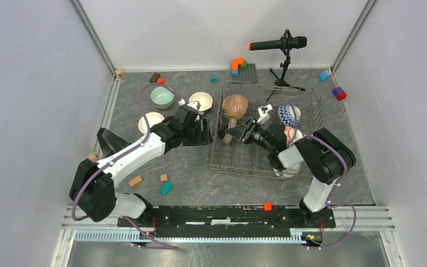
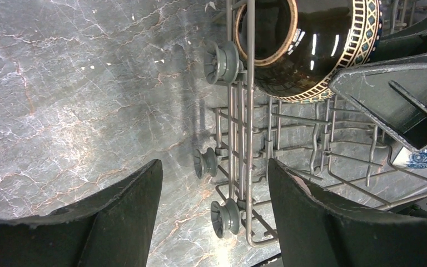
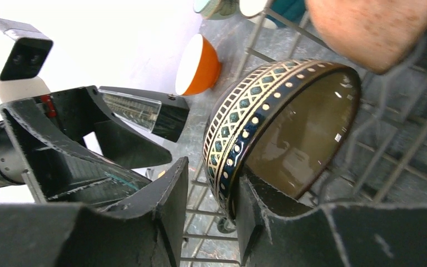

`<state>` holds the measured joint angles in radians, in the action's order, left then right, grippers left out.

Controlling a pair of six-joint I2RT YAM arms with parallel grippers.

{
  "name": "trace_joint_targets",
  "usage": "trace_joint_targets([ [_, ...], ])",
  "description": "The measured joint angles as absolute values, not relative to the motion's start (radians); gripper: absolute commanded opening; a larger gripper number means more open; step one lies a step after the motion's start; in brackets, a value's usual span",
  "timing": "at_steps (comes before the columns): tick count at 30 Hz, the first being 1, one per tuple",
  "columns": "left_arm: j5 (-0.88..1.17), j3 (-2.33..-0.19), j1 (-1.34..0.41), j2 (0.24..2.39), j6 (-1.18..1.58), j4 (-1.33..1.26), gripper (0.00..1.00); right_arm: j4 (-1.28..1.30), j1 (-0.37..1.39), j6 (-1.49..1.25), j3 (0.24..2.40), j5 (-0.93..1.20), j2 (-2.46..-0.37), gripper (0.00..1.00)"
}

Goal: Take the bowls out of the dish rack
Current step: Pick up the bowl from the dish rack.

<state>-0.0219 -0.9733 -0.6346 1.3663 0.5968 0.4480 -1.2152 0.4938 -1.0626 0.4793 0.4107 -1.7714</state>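
Right claw (image 3: 214, 172) astride the rim of the dark patterned bowl (image 3: 289, 128) — left claw (image 2: 214, 164) wide open, empty.
One right finger lies inside the bowl and the other just beside its outer wall; whether they pinch it cannot be told. The bowl stands on edge at the left end of the dish rack (image 1: 244, 161), near a brown speckled bowl (image 1: 235, 104). The left claw hovers at the rack's left edge — pale green (image 1: 162, 96), cream (image 1: 200, 101) and orange (image 3: 197, 64) bowls sit out on the table (image 1: 200, 183).

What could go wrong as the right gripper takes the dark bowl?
Right gripper only straddles the thin rim of the dark patterned bowl; it may slip or swing on lifting. The brown speckled bowl sits close and could get knocked. The open left gripper hangs at the dish rack edge: collision risk.
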Motion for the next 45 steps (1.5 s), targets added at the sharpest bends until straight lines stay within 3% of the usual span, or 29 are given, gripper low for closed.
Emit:
trace_joint_targets([
  [9, -0.025, -0.973, -0.656, 1.366, 0.597, 0.448, 0.75, -1.271, 0.511, -1.095, 0.520, 0.437, -1.806, 0.25],
  [19, -0.026, -0.973, -0.665, 1.366, 0.597, 0.448, 0.75, -1.267, 0.511, -1.093, 0.524, 0.455, -1.814, 0.28],
  [32, -0.038, -0.973, -0.677, 1.366, 0.597, 0.448, 0.75, -1.222, 0.513, -1.047, 0.538, 0.467, -1.811, 0.00],
  [45, -0.068, -0.973, -0.682, 1.366, 0.597, 0.458, 0.75, -1.134, 0.501, -1.002, 0.523, 0.486, -1.746, 0.00],
])
